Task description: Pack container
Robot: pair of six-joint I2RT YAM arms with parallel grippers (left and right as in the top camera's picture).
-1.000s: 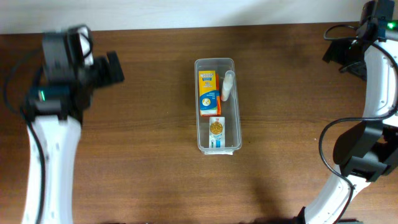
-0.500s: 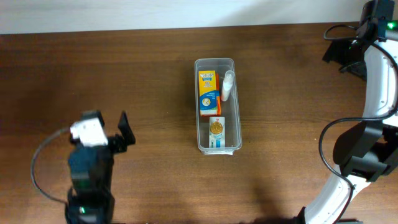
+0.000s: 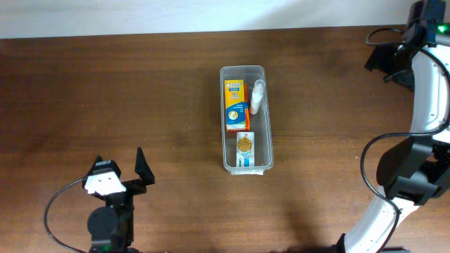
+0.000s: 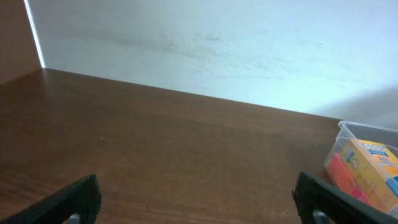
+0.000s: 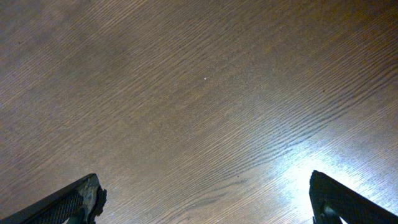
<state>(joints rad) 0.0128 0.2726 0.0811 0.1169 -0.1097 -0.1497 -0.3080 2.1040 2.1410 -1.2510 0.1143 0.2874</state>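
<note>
I am reading the packing as probably finished: the container (image 3: 223, 126) is sitting in the middle of the surface (image 3: 162, 105) holding two boxes (image 3: 234, 104) and a white tube (image 3: 257, 97), while my left pincer (image 4: 199, 205) and right pincer (image 5: 205, 205) are hanging apart, gripping nothing.

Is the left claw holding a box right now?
No: the left claw stands wide open, and only the table shows in its gap.
</note>
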